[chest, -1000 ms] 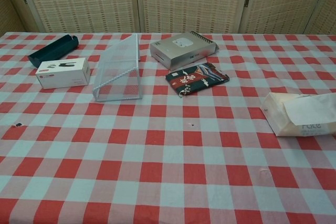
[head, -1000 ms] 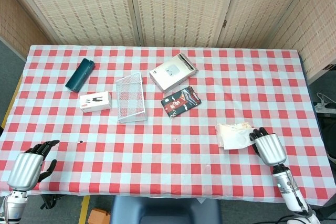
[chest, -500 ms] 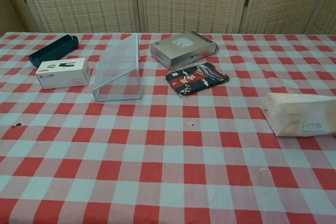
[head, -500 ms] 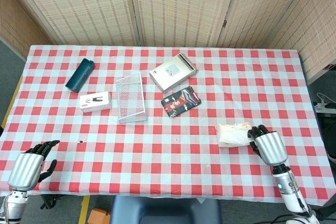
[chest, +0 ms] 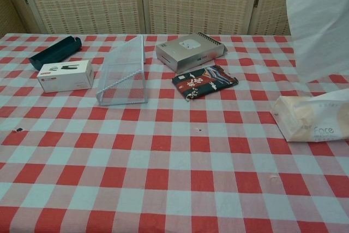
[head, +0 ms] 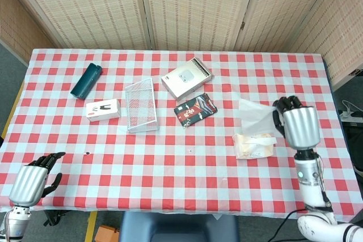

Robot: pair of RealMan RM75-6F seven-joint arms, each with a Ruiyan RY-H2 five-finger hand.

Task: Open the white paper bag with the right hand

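A white tissue sheet (head: 255,118) hangs flat and thin above the table at the right, and my right hand (head: 298,124) grips its right edge, raised off the cloth. In the chest view the sheet (chest: 320,25) fills the upper right corner; the hand itself is out of that frame. Below the sheet lies a soft tissue pack (head: 254,145), printed "face" (chest: 313,124). My left hand (head: 28,182) rests at the table's near left edge, holding nothing, fingers apart.
On the red-checked tablecloth (head: 187,162) are a wire mesh tray (head: 141,105), a white small box (head: 102,109), a dark teal case (head: 85,81), a grey-white box (head: 186,77) and a dark patterned pouch (head: 195,109). Woven screens stand behind.
My right hand has risen from beside the tissue pack and moved back, lifting a white tissue sheet into the air. The left hand has not moved.
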